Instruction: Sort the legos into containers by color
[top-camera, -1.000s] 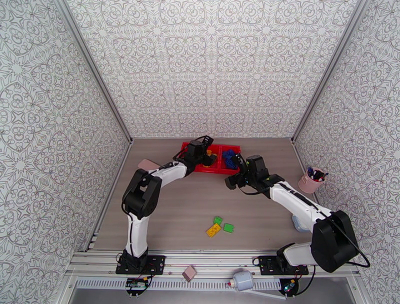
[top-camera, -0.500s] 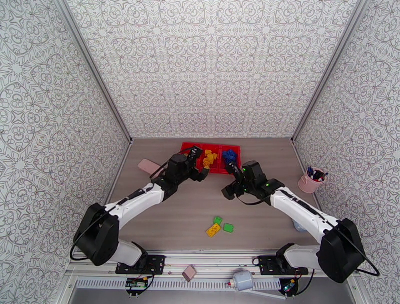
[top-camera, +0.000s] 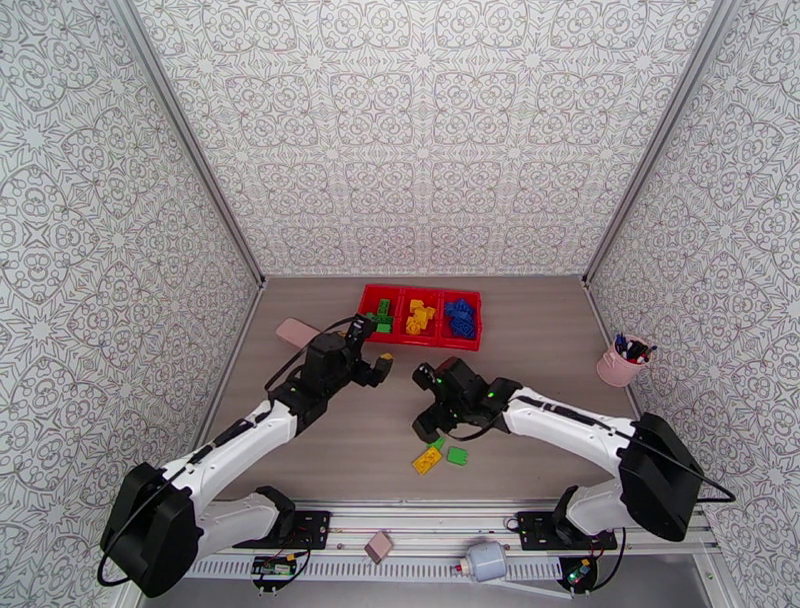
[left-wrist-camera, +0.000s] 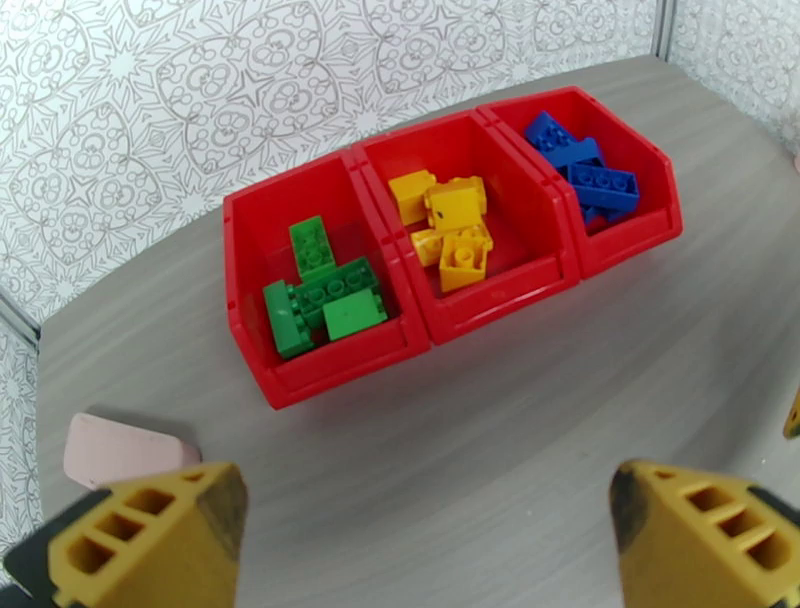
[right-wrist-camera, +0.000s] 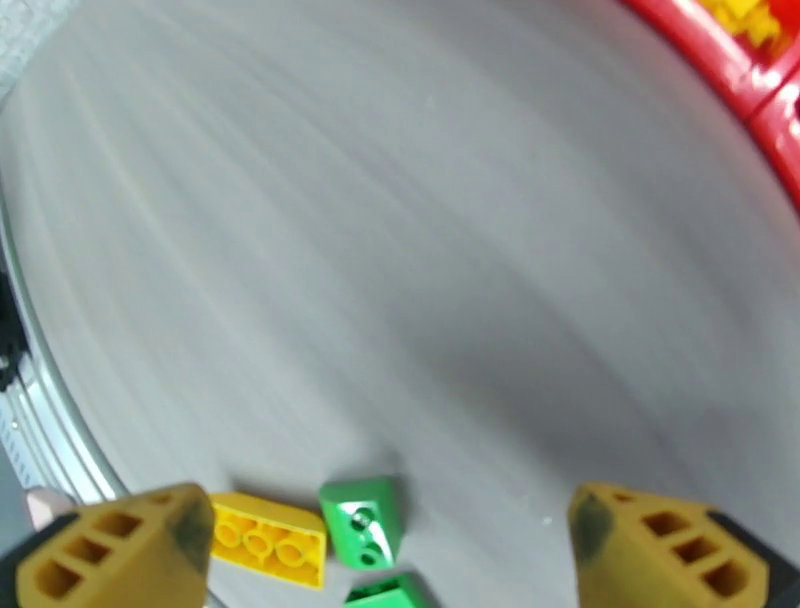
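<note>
Your left gripper (top-camera: 376, 368) is spread wide and empty, over bare table at 7 o'clock from the bins (left-wrist-camera: 500, 300). Those hold green bricks (left-wrist-camera: 322, 290), yellow bricks (left-wrist-camera: 450, 225) and blue bricks (left-wrist-camera: 585, 165), one color per bin. Your right gripper (top-camera: 432, 430), likewise spread and empty, hangs at the 12 o'clock edge of the loose pile. There a yellow brick (top-camera: 427, 459) has a green brick (top-camera: 436, 440) at its 12 o'clock and a second green brick (top-camera: 457, 455) at its 3 o'clock.

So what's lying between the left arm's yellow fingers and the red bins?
Nothing: the left wrist view shows bare tabletop between the fingers and the red bins. A pink block sits off to one side.
</note>
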